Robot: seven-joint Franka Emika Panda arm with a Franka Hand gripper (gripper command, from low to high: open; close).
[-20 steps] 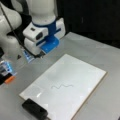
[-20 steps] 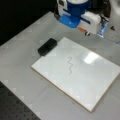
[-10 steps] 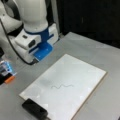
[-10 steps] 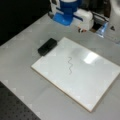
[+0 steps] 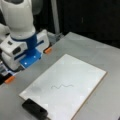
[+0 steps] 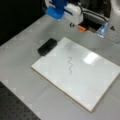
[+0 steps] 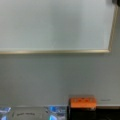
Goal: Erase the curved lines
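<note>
**Squiggle intact on board, arm off to the side**

Front views both show the white board (image 5: 75, 82) (image 6: 82, 75) flat on the grey table (image 5: 105, 57) (image 6: 22, 75), with the curve lines (image 5: 62, 86) (image 6: 70, 65) unerased near the board's middle. Seen in a front view as one short dark wavy stroke, long axis running left to right, low and centre in the frame; seen in a front view running top to bottom, just right of centre. Long axis roughly diagonal to the board's sides in both.

Black eraser block (image 5: 35, 109) (image 6: 47, 46) at a board corner: lower left of the frame in a front view, touching or overlapping the edge; upper left in a front view, just beside the edge. Well apart from the squiggle.

Gripper (image 5: 23, 53) (image 6: 65, 11), white with a blue bracket, at left in a front view and top centre in a front view, beyond the board's edge, above the table and near an orange block (image 5: 48, 50) (image 6: 81, 27). Fingertips not visible; cannot tell how far open, nor whether anything is held.

Wrist view: board's pale surface and wooden edge (image 7: 57, 51) filling the upper half, grey table below, the orange block (image 7: 82, 102) at bottom right. Faint marks near the bottom edge, unreadable. No legible brand or label anywhere.
</note>
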